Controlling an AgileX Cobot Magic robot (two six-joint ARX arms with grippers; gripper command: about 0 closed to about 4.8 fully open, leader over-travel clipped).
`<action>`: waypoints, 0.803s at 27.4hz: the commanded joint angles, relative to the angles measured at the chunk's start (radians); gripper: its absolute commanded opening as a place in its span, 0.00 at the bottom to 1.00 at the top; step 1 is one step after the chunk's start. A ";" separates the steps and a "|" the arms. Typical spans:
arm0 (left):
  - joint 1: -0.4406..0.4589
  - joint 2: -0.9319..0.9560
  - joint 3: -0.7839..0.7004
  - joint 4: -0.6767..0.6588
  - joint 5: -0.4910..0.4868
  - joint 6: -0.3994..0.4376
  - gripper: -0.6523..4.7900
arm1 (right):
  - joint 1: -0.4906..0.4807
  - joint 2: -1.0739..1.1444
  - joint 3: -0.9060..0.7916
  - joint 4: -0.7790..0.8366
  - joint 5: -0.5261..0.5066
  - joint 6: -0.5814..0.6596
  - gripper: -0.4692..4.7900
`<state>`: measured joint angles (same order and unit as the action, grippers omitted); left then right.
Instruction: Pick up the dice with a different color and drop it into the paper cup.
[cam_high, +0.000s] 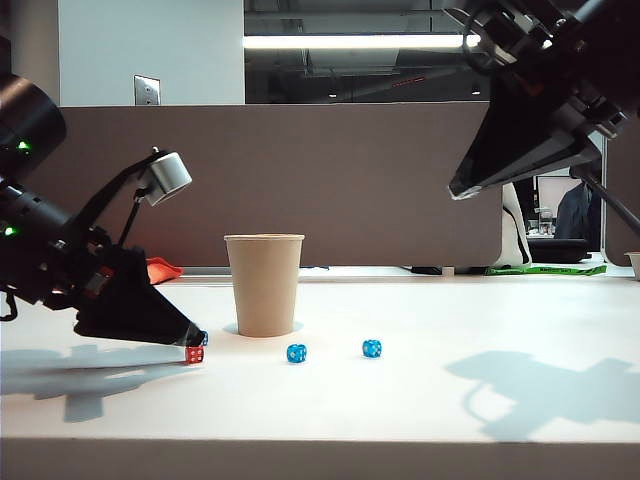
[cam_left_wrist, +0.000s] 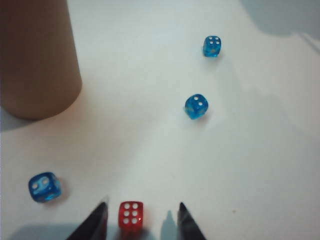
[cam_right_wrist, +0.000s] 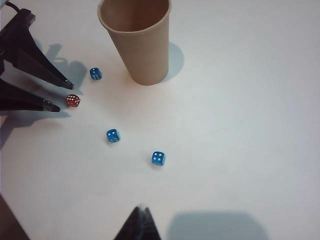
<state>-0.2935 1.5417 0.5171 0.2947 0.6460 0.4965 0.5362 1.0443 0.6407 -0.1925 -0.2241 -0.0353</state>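
With the left gripper (cam_left_wrist: 141, 216) spread open around the red die (cam_left_wrist: 131, 215) on the table, left of the paper cup (cam_high: 264, 284), and the right gripper (cam_right_wrist: 138, 220) shut overhead, an off-centre close risked flicking the die toward the nearby blue die (cam_left_wrist: 45, 186).

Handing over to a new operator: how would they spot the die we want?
Find the paper cup on the white table. Beside it, the open left gripper straddles one small die. It is the only red one; the other three dice are blue.
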 joint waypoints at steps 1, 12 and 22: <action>0.000 0.001 0.005 -0.009 0.013 -0.003 0.45 | 0.000 -0.002 0.002 0.010 0.001 -0.003 0.09; 0.000 0.002 0.005 -0.006 -0.014 0.001 0.45 | 0.000 -0.002 0.002 0.010 0.001 -0.003 0.09; 0.000 0.023 0.005 0.015 0.005 0.000 0.45 | 0.000 -0.002 0.002 0.010 0.001 -0.003 0.09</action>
<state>-0.2935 1.5620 0.5171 0.2970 0.6437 0.4973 0.5358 1.0447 0.6407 -0.1925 -0.2241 -0.0353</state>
